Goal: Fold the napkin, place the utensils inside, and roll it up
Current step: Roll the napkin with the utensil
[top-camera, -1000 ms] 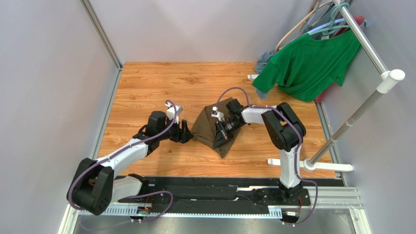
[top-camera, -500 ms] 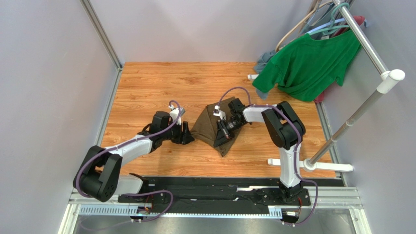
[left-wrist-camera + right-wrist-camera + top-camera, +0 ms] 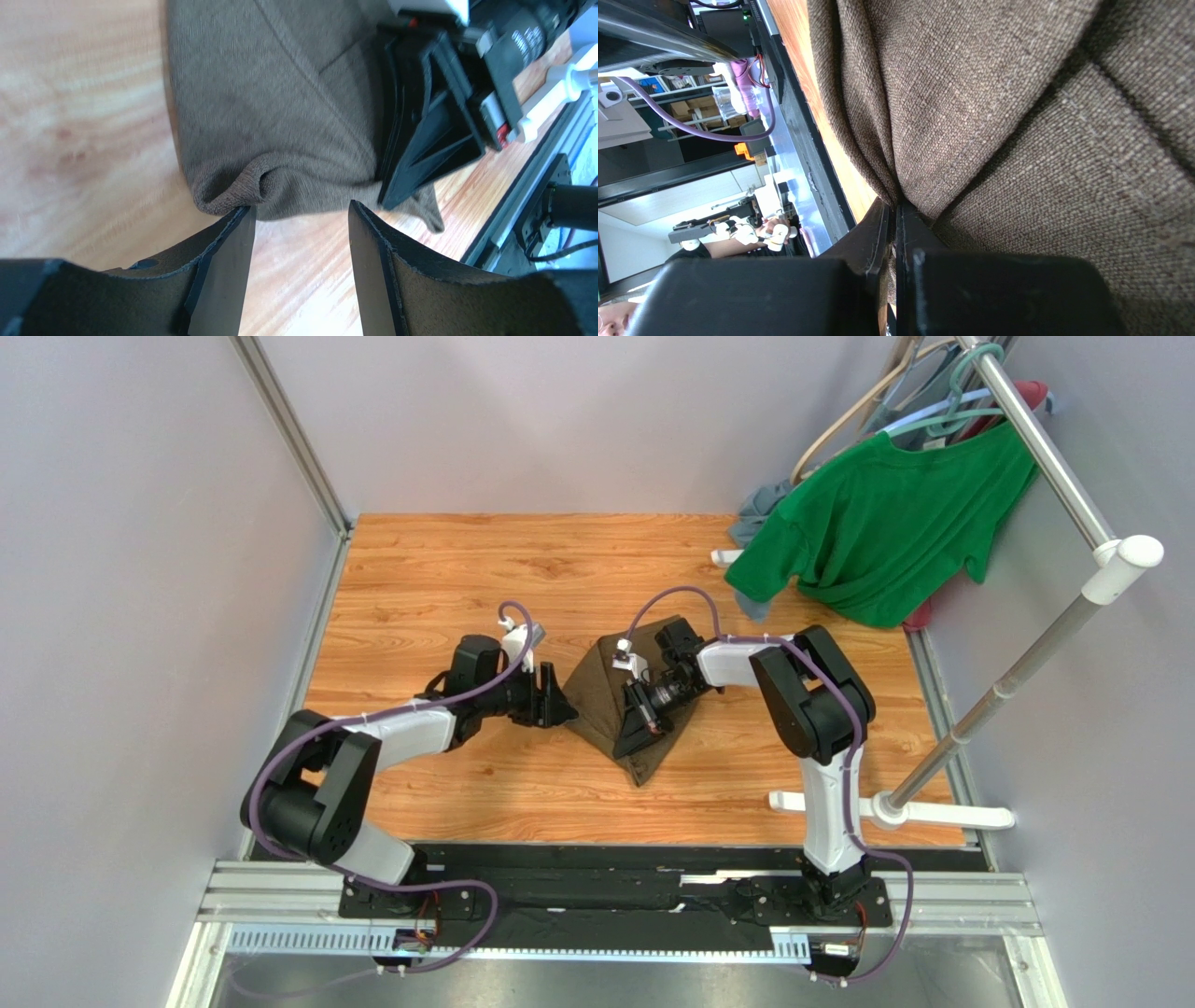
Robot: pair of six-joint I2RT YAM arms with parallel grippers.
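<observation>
From where I stand, I can't read any writing, label, brand mark or number in any of the views.

Olive-brown napkin [image 3: 606,703], folded into a rough triangle on the desk [image 3: 421,574].
It lies in soft bunched layers. Its rounded folded corner rests at the tips of the spread left fingers [image 3: 221,280], and a crease is nipped between the closed right fingers [image 3: 868,252].
</observation>
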